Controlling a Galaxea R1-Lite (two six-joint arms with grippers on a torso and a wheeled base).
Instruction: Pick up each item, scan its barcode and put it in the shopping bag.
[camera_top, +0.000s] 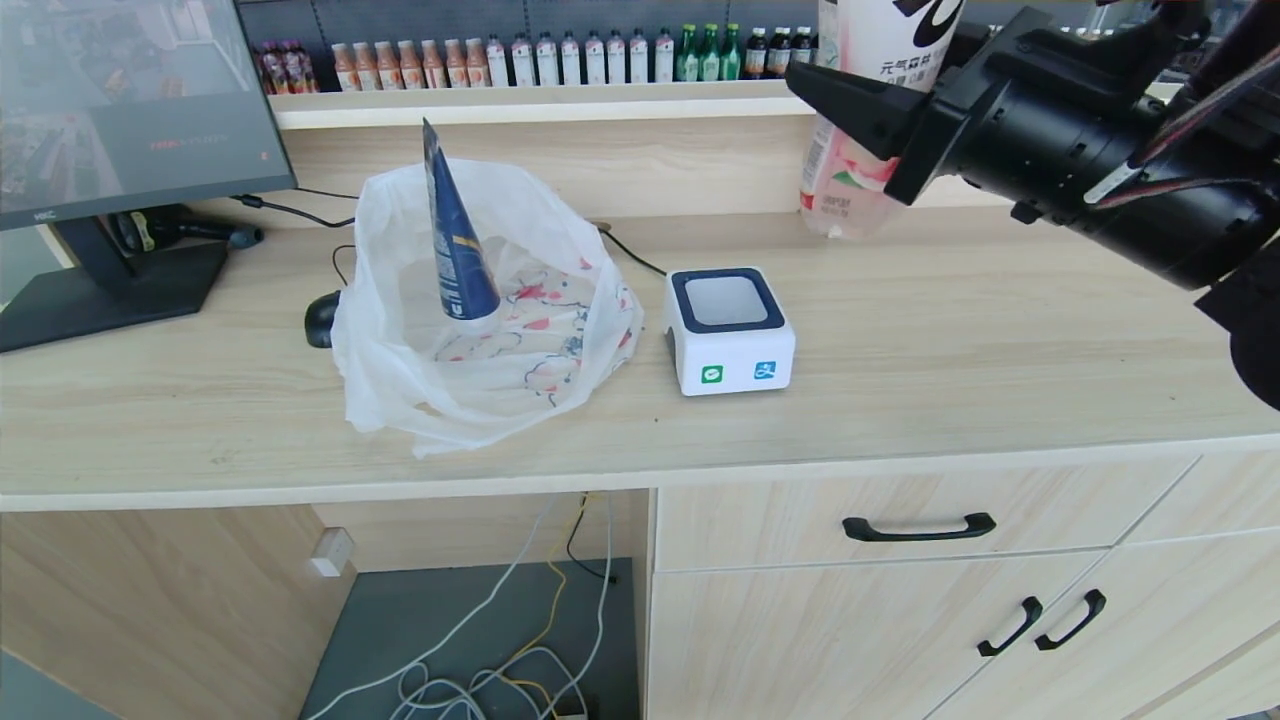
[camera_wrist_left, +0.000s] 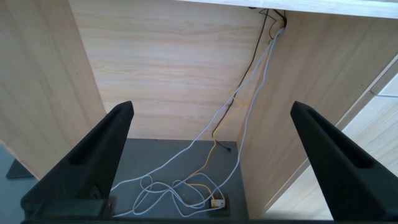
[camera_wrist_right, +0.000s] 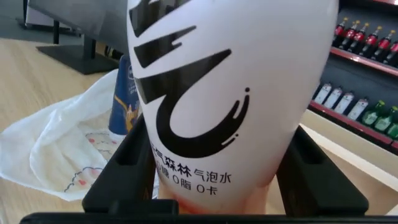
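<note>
My right gripper (camera_top: 868, 95) holds a white and pink drink bottle (camera_top: 848, 160) in the air above the back right of the counter, its fingers shut on the bottle's sides. The wrist view shows the bottle (camera_wrist_right: 230, 93) close up between my right gripper's (camera_wrist_right: 221, 186) jaws. The white scanner box (camera_top: 728, 330) sits mid-counter, below and left of the bottle. Left of it stands the open shopping bag (camera_top: 385, 210) with a blue cone-shaped pack (camera_top: 455, 230) upright inside, both visible past the bottle as bag (camera_wrist_right: 56, 143) and pack (camera_wrist_right: 123, 99). My left gripper (camera_wrist_left: 211, 155) is open in front of the counter.
A monitor (camera_top: 130, 90) stands at the counter's back left, with a black mouse (camera_top: 322, 318) beside the bag. A shelf of bottles (camera_top: 540, 60) runs behind the counter. Drawers (camera_top: 918, 527) lie below on the right, and loose cables (camera_wrist_left: 186, 186) lie in the open bay.
</note>
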